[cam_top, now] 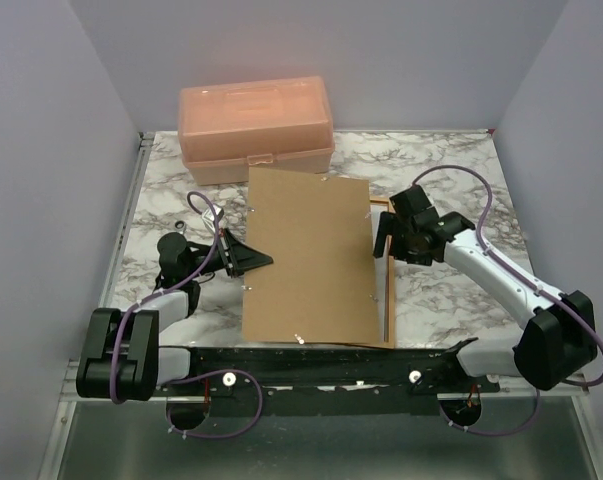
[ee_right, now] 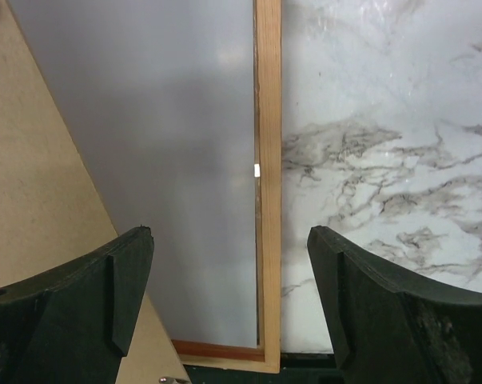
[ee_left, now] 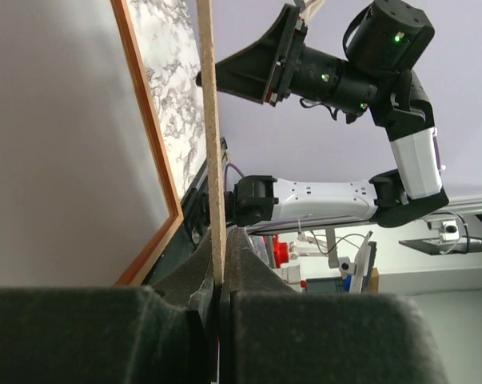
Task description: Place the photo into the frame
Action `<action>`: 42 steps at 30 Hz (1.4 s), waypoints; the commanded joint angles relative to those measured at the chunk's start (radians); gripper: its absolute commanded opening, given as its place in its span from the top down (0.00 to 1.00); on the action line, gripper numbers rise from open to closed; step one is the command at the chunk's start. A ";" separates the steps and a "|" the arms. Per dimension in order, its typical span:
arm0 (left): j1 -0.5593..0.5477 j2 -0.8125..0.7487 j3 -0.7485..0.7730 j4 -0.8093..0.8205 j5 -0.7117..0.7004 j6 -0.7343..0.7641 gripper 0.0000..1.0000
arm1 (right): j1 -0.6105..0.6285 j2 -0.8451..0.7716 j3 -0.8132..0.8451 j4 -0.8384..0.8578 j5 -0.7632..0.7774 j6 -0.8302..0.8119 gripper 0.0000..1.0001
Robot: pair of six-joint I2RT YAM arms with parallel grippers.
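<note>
— Brown hardboard is uppermost: the left gripper [ee_left: 218,280] is clamped on the edge of the backing board [cam_top: 306,255], holding it raised over the frame [ee_right: 268,160].
— Where's the photo [ee_right: 185,144]?
— Lying inside the frame, blank pale side up (its back, I judge). That step looks done.
— The right gripper [ee_right: 229,240]?
— Jaws wide apart, empty, hovering over the frame's right rail. What's left is lowering the board and fastening it.

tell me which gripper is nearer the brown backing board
Left. The left gripper is shut on the backing board edge; the right gripper hangs open beside its opposite edge, over the frame.
</note>
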 commanded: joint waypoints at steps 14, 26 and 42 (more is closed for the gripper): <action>-0.007 0.032 0.023 0.145 -0.047 -0.053 1.00 | 0.171 -0.115 -0.170 -0.049 -0.033 0.174 0.13; -0.007 0.125 0.056 0.165 -0.042 -0.029 1.00 | 0.094 -0.131 -0.183 -0.055 0.090 0.151 0.04; -0.046 0.295 0.119 0.166 -0.058 0.023 1.00 | -0.257 -0.117 -0.279 0.161 -0.302 0.016 0.10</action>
